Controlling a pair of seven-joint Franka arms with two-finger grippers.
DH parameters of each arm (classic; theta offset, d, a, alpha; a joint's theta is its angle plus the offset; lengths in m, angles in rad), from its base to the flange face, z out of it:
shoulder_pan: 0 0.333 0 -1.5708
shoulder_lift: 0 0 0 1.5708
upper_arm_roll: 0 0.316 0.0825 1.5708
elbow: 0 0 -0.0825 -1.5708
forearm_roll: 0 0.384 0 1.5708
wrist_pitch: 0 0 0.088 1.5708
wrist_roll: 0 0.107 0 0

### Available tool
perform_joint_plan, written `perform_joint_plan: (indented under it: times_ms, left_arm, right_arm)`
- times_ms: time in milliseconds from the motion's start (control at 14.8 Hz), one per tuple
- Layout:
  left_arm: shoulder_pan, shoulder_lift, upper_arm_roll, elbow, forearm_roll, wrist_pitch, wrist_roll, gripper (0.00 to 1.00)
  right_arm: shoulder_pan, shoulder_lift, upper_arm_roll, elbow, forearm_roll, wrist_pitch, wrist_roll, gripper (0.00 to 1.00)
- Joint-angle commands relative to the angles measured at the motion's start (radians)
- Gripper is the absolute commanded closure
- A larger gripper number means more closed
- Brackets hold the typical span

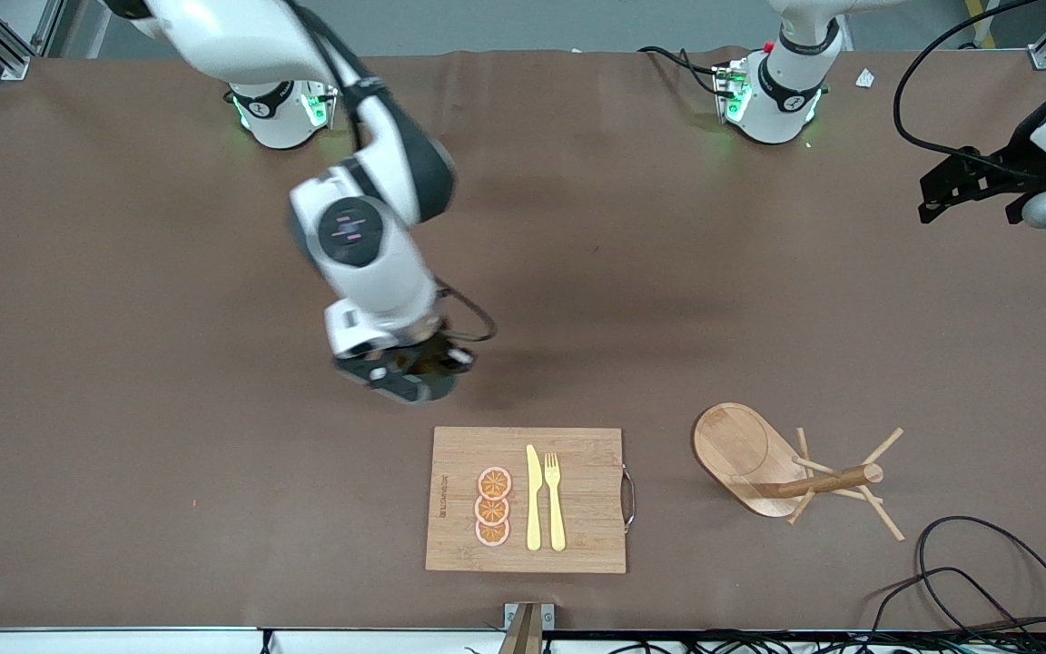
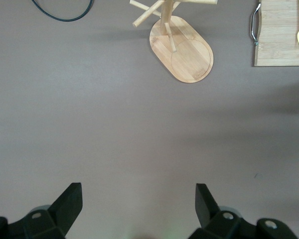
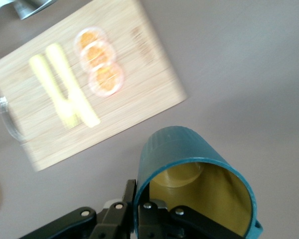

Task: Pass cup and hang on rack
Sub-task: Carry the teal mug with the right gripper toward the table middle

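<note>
Gripping the cup [image 3: 189, 174] by its rim, right gripper [image 1: 409, 368] hangs above the desk [image 1: 123, 409]. Left gripper [image 2: 139, 209] waits wide open, empty, rack [image 2: 182, 47] ahead of it. Handover and hanging not yet done.

Loads of bare table around the middle. Only stuff in the way is along the front-camera edge: the cutting board [image 1: 527, 499], then the mug rack [image 1: 791, 472] beside it toward the left arm's end, pegs sticking out.

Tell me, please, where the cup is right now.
The cup is held in the right hand, up over the bare table just above the cutting board in the front view.
</note>
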Motion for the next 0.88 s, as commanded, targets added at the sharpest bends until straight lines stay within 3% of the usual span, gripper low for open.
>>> perform_joint_plan:
  times_ms: [0,270,540,810]
  left_arm:
    - [0.002,0.004,-0.006,0.014,0.012,-0.006,0.013,0.0]
    - [0.004,0.004,-0.006,0.01,0.007,-0.008,0.013,0.0]
    - [0.004,0.004,-0.006,0.008,0.005,-0.008,0.009,0.0]
    - [0.009,0.007,-0.004,0.007,0.004,-0.009,0.016,0.0]
  right_arm:
    - [0.045,0.204,0.04,0.238,0.019,0.059,0.151,1.0]
    - [0.057,0.295,0.16,0.236,0.054,0.271,0.221,0.99]
    - [0.095,0.35,0.164,0.233,0.053,0.325,0.272,0.98]
    - [0.103,0.378,0.16,0.23,0.045,0.345,0.274,0.88]
